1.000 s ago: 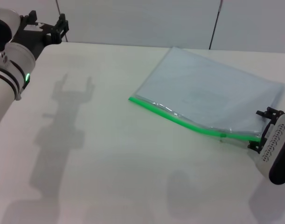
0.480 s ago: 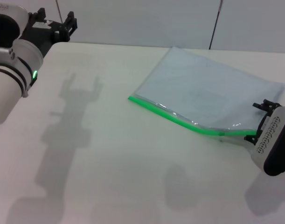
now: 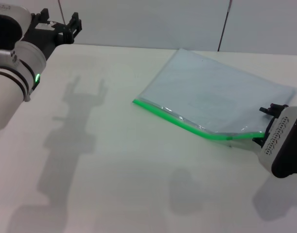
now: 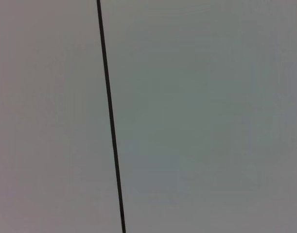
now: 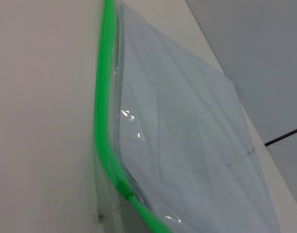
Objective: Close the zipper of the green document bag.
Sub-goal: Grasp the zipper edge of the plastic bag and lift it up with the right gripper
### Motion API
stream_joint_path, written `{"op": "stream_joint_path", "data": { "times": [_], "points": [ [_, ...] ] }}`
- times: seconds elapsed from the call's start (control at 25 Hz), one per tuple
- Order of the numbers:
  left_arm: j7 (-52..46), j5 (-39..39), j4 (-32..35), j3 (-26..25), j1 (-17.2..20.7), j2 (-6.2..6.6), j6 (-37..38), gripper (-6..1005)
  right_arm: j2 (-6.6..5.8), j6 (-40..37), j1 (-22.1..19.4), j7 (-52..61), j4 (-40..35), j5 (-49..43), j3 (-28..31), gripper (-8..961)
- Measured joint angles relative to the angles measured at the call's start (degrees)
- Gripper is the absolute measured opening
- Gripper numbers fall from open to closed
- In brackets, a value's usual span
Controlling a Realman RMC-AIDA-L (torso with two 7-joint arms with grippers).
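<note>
The green document bag (image 3: 216, 92) lies flat on the white table at the right, pale blue-grey and translucent. Its zipper (image 3: 177, 121) is a bright green strip along the near long edge. A small slider (image 3: 231, 139) sits close to the strip's right end. My right gripper (image 3: 266, 125) is at that right end, where the strip bends and rises a little off the table. In the right wrist view the zipper (image 5: 100, 121), slider (image 5: 123, 187) and bag (image 5: 187, 145) fill the picture. My left gripper (image 3: 60, 22) hangs open at the far left, well away from the bag.
The white table (image 3: 114, 160) stretches out left of and in front of the bag, crossed by the shadows of both arms. A grey wall with a dark vertical seam (image 3: 223, 24) stands behind it. The left wrist view shows only wall and a dark seam (image 4: 109, 121).
My right gripper has shifted slightly to the left, and the zipper's right end is still raised and bent. The left arm moved slightly right, then held still.
</note>
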Motion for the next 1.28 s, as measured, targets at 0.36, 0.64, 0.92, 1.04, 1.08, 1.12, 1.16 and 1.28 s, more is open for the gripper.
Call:
{"op": "stream_joint_path", "data": {
  "times": [0.36, 0.64, 0.92, 1.04, 1.08, 1.12, 1.16, 1.28],
  "points": [
    [0.1, 0.0, 0.0, -0.4, -0.1, 0.0, -1.6, 741, -0.05, -2.2, 1.9, 2.5, 1.6, -0.3, 0.5, 538],
    [2.3, 0.1, -0.9, -0.5, 0.0, 0.0, -2.4, 740, 0.02, -7.3, 2.4, 10.8, -1.0, -8.9, -0.4, 348],
    [5.3, 0.1, -4.1, -0.6, -0.2, 0.75, -11.4, 740, -0.12, -9.8, -2.3, 11.2, -12.7, -9.2, -1.9, 174],
    [7.1, 0.1, -6.3, -0.6, -0.8, 1.42, -17.5, 739, -0.23, -10.8, -3.2, 11.4, -15.6, -9.3, -1.7, 148],
    [8.0, 0.1, -7.0, -0.6, -0.9, 1.49, -18.9, 739, -0.24, -10.9, -3.5, 11.4, -16.2, -9.2, -1.6, 140],
    [9.3, 0.1, -7.9, -0.6, -1.0, 1.54, -21.0, 739, -0.24, -10.9, -3.7, 11.4, -16.8, -9.2, -1.6, 131],
    [10.6, 0.1, -8.6, -0.6, -1.0, 1.55, -22.6, 739, -0.25, -11.1, -3.9, 11.4, -17.4, -9.1, -1.5, 127],
    [14.7, 0.1, -11.2, -0.6, -1.1, 1.57, -28.5, 739, -0.21, -12.1, -4.4, 11.5, -19.5, -8.8, -1.4, 115]
  ]
}}
